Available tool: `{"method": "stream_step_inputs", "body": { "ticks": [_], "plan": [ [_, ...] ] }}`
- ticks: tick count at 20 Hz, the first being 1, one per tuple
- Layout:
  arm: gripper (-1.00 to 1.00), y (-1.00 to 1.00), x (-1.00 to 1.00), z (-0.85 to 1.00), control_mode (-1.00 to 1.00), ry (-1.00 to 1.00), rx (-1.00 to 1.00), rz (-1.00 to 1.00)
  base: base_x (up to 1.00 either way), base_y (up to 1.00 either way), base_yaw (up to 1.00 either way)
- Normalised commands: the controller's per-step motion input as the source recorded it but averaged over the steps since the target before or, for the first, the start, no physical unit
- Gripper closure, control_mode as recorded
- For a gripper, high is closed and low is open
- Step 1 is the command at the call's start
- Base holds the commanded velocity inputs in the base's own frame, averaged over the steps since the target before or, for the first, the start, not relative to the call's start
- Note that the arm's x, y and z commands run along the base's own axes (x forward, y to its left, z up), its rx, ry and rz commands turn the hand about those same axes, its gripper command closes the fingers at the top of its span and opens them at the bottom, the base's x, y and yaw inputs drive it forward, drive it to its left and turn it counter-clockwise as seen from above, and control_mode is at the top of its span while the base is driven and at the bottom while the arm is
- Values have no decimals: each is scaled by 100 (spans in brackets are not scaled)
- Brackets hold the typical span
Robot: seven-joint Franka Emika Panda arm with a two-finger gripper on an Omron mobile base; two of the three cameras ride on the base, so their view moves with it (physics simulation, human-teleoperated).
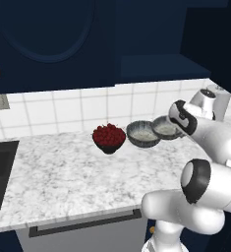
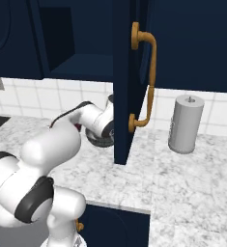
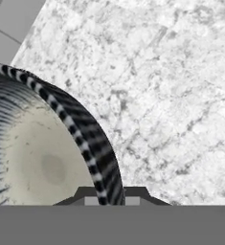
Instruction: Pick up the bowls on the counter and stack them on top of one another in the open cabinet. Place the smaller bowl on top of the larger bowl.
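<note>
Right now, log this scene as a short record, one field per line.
counter: white-grey marble, carrying three bowls in a row
berry bowl: leftmost, heaped with red berries
middle grey bowl: pale inside, beside the berry bowl
right grey bowl: partly behind the arm
gripper: fingertips straddle a bowl rim; grip state unclear
open cabinet: navy shelf bare, above the bowls
paper towel roll: upright on the counter, right of the open door

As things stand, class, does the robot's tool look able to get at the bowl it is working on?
Probably yes: in the hand view the bowl's rim runs down between the tool fingertips, with nothing between them on the counter.
</note>
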Motion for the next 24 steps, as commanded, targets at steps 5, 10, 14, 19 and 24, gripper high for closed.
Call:
{"method": "stream_step_inputs", "body": {
  "ticks": [5, 10, 14, 19, 24],
  "plan": [
    [100, 31, 81, 2, -100, 5, 0, 0, 0, 0, 0],
    [100, 22, 79, -10, -100, 16, 0, 0, 0, 0, 0],
    [100, 18, 64, -39, -100, 20, 0, 0, 0, 0, 0],
    [100, 19, 56, -51, -100, 16, 0, 0, 0, 0, 0],
    [-100, 7, 43, -31, -100, 2, 0, 0, 0, 0, 0]
  ]
}}
